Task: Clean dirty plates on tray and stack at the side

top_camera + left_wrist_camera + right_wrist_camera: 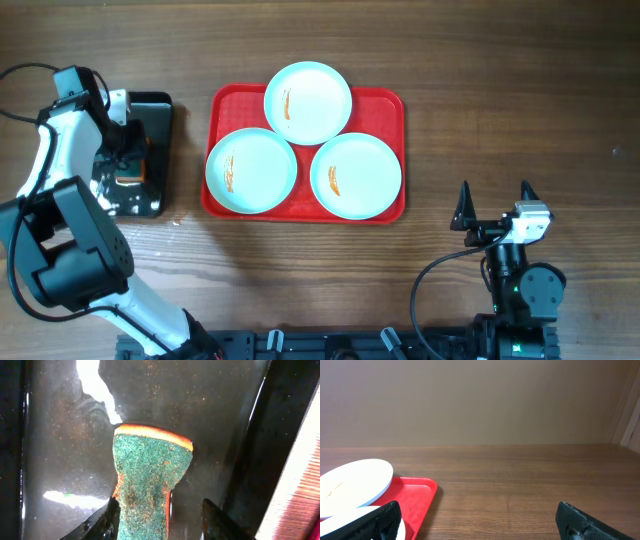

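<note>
Plates [356,176]: all three lie on the red tray [385,105], each showing its orange smear, so I judge that nothing is cleaned and nothing stacked.

Nearest me, the right pincer [495,190] hangs over bare counter [560,120], well apart from the tray's near right corner. Its jaws are spread wide and empty.

Next out, two plates sit side by side along the tray's near edge, the left plate [251,171] close beside its neighbour.

About level with them, off to the left, the left pincer [159,505] is down in the black tray [158,110] at the sponge [150,470], whose green scrub face is up. Its jaws stand part open astride the sponge's narrow middle. One finger looks to be against it and the other stands clear, so I don't count the sponge as gripped.

Farthest, the third plate [308,103] sits at the tray's back edge and seems to ride over the rims of the near pair.

By my reckoning the whole job is left: take the sponge, wipe three plates, stack them beside the tray.
</note>
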Controlling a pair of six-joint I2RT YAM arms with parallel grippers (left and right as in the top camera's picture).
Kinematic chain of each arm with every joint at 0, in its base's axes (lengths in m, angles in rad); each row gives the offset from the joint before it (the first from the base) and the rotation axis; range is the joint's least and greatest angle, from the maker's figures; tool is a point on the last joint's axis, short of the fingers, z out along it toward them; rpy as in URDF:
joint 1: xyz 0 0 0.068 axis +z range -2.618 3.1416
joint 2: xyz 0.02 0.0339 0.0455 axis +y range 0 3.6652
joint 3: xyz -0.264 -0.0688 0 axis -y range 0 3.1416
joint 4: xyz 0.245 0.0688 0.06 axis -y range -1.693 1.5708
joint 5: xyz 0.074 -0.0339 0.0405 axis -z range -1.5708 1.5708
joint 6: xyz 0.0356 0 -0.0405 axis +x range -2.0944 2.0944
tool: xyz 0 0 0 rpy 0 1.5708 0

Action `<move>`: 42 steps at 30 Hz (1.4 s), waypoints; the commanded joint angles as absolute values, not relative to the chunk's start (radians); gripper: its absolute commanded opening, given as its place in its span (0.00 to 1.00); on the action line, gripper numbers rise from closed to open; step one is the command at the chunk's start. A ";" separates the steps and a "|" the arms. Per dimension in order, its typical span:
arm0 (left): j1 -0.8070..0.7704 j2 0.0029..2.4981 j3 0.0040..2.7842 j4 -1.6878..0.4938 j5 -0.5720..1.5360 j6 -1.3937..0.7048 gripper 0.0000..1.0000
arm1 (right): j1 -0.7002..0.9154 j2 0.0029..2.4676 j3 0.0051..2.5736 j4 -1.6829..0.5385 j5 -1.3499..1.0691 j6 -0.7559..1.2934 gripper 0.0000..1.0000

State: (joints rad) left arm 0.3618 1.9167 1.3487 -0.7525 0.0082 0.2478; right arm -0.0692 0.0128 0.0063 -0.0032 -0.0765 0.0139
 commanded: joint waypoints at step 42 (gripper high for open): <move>0.429 1.880 1.354 -0.692 0.115 0.275 0.04 | -0.070 0.009 0.005 0.000 -0.063 0.027 1.00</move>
